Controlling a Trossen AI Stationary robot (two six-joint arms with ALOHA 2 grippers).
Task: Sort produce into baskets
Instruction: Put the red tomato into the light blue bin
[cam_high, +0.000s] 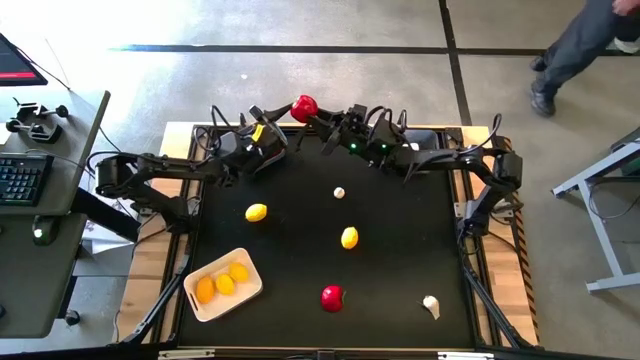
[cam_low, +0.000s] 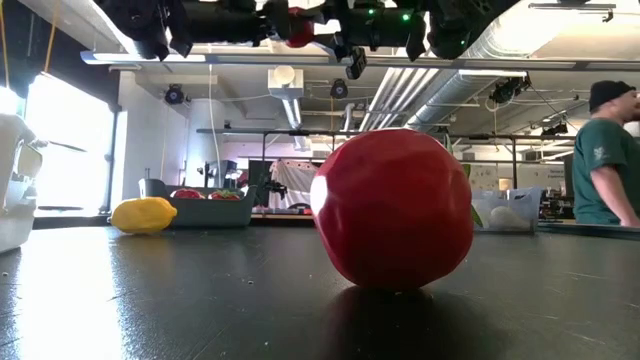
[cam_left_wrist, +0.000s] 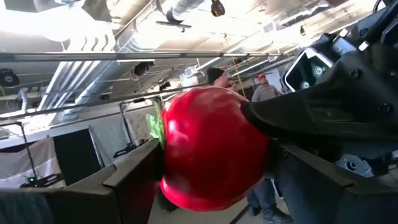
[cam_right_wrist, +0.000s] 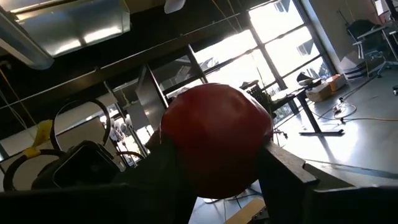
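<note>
Up over the far edge of the desk (cam_high: 400, 220), between the two arms: a red round piece (cam_high: 303, 107) with a green top, clear of the surface.

Right hand (cam_high: 320, 117): reaching in from the right, fingers (cam_right_wrist: 283, 171) clamped on the red round piece, one on each side.

Left hand (cam_high: 287, 117): reaching in from the left, right at the same piece, its fingers (cam_left_wrist: 134, 177) clamped on it too.

On the desk:
- one lemon (cam_high: 256, 212) left of centre, a second lemon (cam_high: 349, 237) near the middle
- a small garlic bulb (cam_high: 340, 192) just beyond the second lemon, apart from it
- a larger garlic bulb (cam_high: 431, 306) at the near right
- a second red piece (cam_high: 332, 297) at the near edge, filling the middle of the low view
- a cream tray (cam_high: 252, 290) at the near left, tilted to the desk edge, with three yellow-orange pieces (cam_high: 222, 284) lying in it.

In the low view at the far side, a dark grey bin (cam_low: 205, 213) with red pieces inside, just right of a lemon.

Beyond the desk, a person (cam_high: 580, 45) on the floor at the far right.
</note>
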